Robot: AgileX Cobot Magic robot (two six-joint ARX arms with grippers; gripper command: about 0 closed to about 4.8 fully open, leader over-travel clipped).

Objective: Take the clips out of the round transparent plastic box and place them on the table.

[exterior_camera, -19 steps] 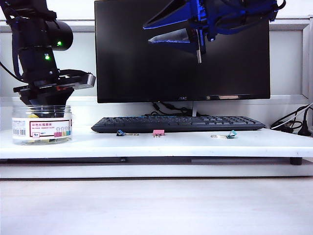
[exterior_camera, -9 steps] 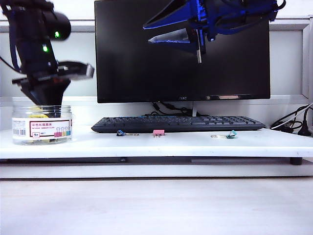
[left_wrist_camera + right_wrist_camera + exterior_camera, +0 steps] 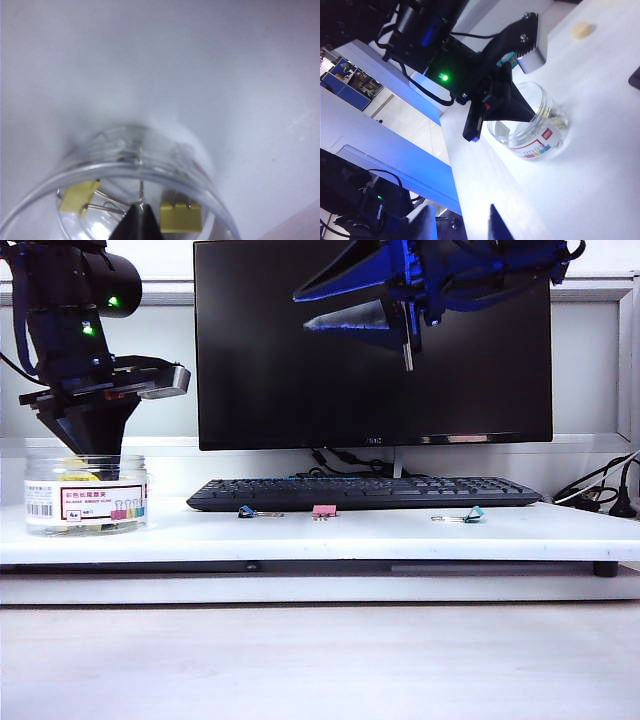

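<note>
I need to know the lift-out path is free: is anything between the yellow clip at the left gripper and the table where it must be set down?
Only the round transparent plastic box's wall. The left gripper, shut on a clip's wire handle, is inside it; the table alongside looks free.

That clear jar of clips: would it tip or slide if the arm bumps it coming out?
The round transparent plastic box is squat and wide-based, so probably hard to tip. Nearly empty, likely light, it may slide on the smooth table. The left gripper, shut on a clip's wire, could nudge it.
</note>
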